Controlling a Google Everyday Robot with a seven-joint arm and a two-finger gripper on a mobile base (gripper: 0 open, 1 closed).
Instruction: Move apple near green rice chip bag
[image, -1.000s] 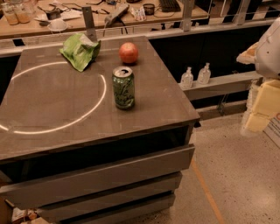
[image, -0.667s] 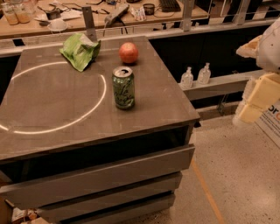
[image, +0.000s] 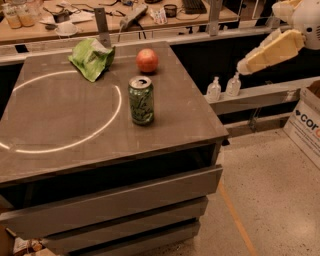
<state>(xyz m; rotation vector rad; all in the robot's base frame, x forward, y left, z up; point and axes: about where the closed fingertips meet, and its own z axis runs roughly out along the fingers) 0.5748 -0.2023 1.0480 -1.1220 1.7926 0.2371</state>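
Observation:
The apple (image: 147, 60) is small, round and red-orange, and sits near the table's far edge. The green rice chip bag (image: 91, 58) lies crumpled to its left, a short gap away, with a pale torn top. My gripper (image: 245, 65) is at the end of the cream arm (image: 277, 47), which reaches in from the upper right. It hangs in the air beyond the table's right edge, well right of the apple and apart from everything.
A green soda can (image: 141, 100) stands upright in front of the apple. The grey table (image: 60, 145) has drawers below. Two small bottles (image: 222, 87) stand on a ledge at right. A cardboard box (image: 306, 122) sits on the floor. A cluttered bench runs behind.
The arm has risen from low at the right edge to the upper right and now stretches left toward the table. The apple, bag and can have not moved.

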